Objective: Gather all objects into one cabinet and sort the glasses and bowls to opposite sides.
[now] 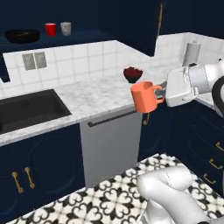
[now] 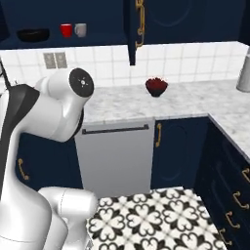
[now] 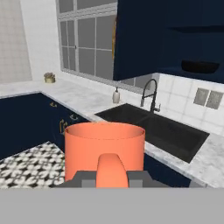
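Note:
My gripper point(image 1: 162, 90) is shut on the handle of the orange mug point(image 1: 144, 96), which hangs upright in the air in front of the counter edge. In the hand view the orange mug point(image 3: 105, 151) stands just ahead of my gripper point(image 3: 112, 177), its handle between the fingers. On the open shelf of the navy cabinet point(image 1: 87, 37) at upper left sit the wide black bowl point(image 1: 22, 36), the red cup point(image 1: 50, 29) and the pale grey cup point(image 1: 66, 28). The right base view shows the black bowl point(image 2: 33, 34), red cup point(image 2: 66, 30) and grey cup point(image 2: 81, 30) too.
A dark red bowl-like thing point(image 1: 132, 74) rests on the marble counter point(image 1: 87, 94) behind the mug. A black sink point(image 1: 30, 109) lies to the left, a grey dishwasher front point(image 1: 111, 144) below. An open navy cabinet door point(image 2: 136, 27) with a brass handle hangs above the counter.

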You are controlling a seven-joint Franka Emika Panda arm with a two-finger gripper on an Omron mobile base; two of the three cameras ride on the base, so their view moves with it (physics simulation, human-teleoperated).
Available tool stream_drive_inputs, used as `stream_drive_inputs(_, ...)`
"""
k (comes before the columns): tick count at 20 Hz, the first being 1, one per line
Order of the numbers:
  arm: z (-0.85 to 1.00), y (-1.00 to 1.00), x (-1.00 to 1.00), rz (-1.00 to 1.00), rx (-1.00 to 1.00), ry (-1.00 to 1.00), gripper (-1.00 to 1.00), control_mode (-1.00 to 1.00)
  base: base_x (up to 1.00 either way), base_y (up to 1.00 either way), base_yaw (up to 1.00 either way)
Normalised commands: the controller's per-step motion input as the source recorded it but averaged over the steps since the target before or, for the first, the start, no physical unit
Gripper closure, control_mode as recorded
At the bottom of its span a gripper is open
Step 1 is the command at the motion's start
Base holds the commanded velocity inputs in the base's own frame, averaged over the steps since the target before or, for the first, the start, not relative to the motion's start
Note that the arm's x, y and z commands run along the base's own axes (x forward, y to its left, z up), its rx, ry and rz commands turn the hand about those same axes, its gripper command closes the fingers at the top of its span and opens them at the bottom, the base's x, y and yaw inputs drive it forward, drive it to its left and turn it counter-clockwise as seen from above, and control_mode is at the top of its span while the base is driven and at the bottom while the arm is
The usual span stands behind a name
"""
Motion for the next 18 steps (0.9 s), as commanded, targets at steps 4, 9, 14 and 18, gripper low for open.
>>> stream_drive_inputs(4, 0.0, 0.0, 0.0, 0.0, 0.0, 0.0, 1.0, 1.0, 1.0, 1.0, 0.0)
stream_drive_inputs(9, 0.0, 0.0, 0.0, 0.0, 0.0, 0.0, 1.0, 1.0, 1.0, 0.34, 0.02)
stream_drive_inputs(14, 0.0, 0.0, 0.0, 0.0, 0.0, 0.0, 1.0, 1.0, 0.97, 0.06, 0.08)
stream_drive_inputs(18, 0.0, 0.0, 0.0, 0.0, 0.0, 0.0, 1.0, 1.0, 0.48, -0.11, 0.13)
